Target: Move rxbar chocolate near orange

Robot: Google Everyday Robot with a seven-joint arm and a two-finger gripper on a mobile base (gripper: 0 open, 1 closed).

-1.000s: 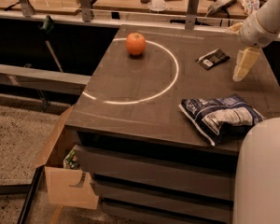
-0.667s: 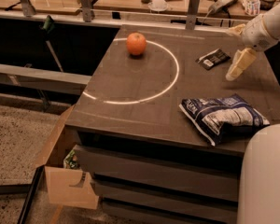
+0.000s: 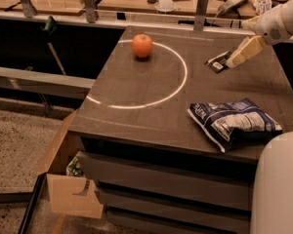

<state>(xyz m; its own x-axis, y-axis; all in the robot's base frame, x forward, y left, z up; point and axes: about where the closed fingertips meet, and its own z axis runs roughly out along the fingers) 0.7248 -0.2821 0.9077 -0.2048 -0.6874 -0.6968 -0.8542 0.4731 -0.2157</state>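
Observation:
The rxbar chocolate (image 3: 217, 62) is a small black bar with a white end. It lies flat on the dark table top at the back right, just outside a white painted arc. The orange (image 3: 142, 45) sits at the back left of the table, on the far edge of that arc, well to the left of the bar. My gripper (image 3: 236, 59) reaches in from the upper right on a white arm. Its beige tip is low over the table, right at the bar's right end.
A blue-and-white chip bag (image 3: 234, 122) lies at the front right of the table (image 3: 136, 126). A white rounded robot part (image 3: 278, 189) fills the lower right corner. An open cardboard box (image 3: 71, 179) stands on the floor at the left. Cluttered benches run behind the table.
My gripper has moved left and up from beside the bar until its tip is at the bar's right end. The bar, orange and chip bag have not moved.

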